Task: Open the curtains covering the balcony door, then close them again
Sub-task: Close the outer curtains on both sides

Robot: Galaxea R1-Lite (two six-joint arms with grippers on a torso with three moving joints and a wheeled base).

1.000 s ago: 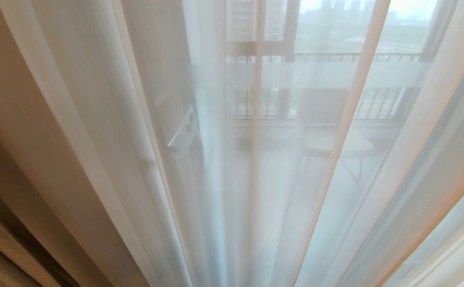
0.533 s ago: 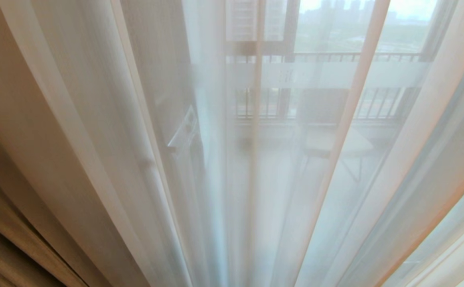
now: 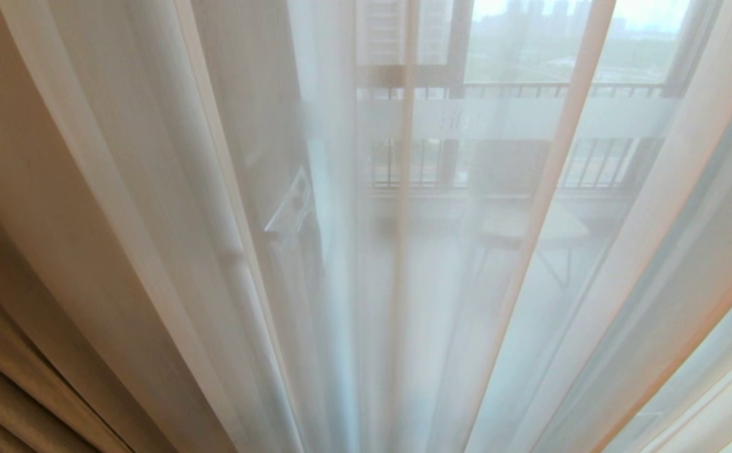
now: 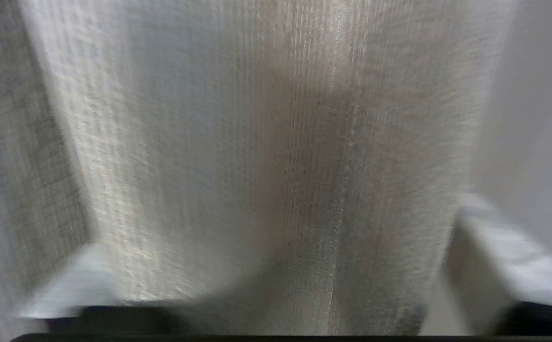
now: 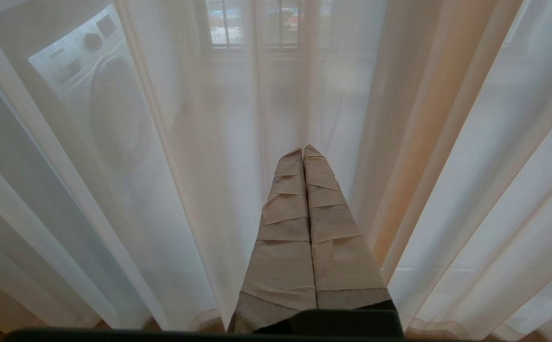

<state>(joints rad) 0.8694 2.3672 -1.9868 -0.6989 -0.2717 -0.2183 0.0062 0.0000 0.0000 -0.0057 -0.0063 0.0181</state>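
The sheer white curtains (image 3: 366, 251) hang shut across the whole head view, and the balcony door (image 3: 498, 116) with its frosted band shows faintly through them. A thick beige-grey drape (image 3: 0, 390) hangs at the lower left. In the left wrist view my left gripper (image 4: 276, 237) is open, its blurred fingers (image 4: 494, 256) wide apart, with a fold of the woven drape (image 4: 238, 142) between them. My right gripper (image 5: 303, 149) is shut and empty, with its tape-wrapped fingers pointing at the sheer curtain (image 5: 446, 166). Neither gripper shows in the head view.
Behind the sheers a washing machine (image 5: 90, 95) stands on the balcony to the left. A chair and the balcony railing (image 3: 592, 170) show through the fabric. The sheer's hem reaches the floor (image 5: 446, 327).
The thick drape's folds at the lower left of the head view have shifted and now cover the dark gap there. The sheers have barely stirred.
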